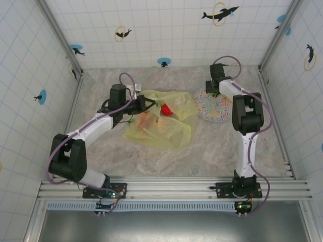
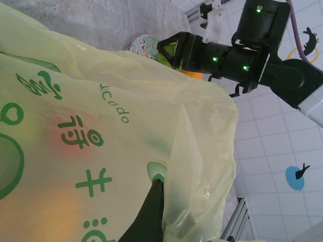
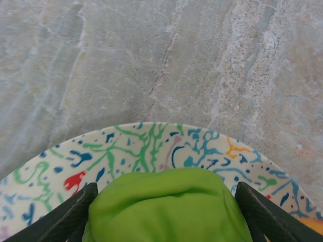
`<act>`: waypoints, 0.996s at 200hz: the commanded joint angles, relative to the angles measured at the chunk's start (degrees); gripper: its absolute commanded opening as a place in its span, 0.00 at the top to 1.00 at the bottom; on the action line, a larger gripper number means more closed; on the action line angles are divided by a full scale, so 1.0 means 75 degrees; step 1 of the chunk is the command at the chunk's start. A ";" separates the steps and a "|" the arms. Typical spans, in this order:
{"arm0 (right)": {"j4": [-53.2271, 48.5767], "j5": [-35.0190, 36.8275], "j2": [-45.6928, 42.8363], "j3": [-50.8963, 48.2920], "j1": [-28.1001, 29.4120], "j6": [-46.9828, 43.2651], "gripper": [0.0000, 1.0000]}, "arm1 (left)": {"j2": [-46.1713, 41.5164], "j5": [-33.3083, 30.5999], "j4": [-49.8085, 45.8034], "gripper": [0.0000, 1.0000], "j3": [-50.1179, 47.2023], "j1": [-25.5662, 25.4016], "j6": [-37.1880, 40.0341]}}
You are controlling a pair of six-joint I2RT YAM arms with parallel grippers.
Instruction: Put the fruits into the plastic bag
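Note:
The yellow-green plastic bag (image 1: 166, 126) lies crumpled at mid-table, and my left gripper (image 1: 147, 105) is shut on its upper left edge, holding the mouth up. In the left wrist view the film (image 2: 101, 151) hangs over one dark finger (image 2: 151, 212); the other finger is hidden behind it. A red fruit (image 1: 165, 108) and orange fruits (image 1: 146, 121) show through the bag. My right gripper (image 1: 212, 91) is over the speckled plate (image 1: 217, 112), shut on a green fruit (image 3: 166, 209) that both fingers (image 3: 75, 214) touch. An orange fruit (image 2: 192, 74) shows under that gripper.
The marble table is boxed in by tiled walls on three sides and a metal rail (image 1: 171, 187) at the near edge. The plate's rim (image 3: 151, 132) lies just below the right fingers, with bare marble (image 3: 151, 60) beyond it.

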 commanded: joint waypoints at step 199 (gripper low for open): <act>0.3779 -0.5185 -0.8312 -0.7274 0.1079 0.0323 0.45 | 0.0008 0.0051 0.0047 1.00 0.0019 -0.0009 -0.0067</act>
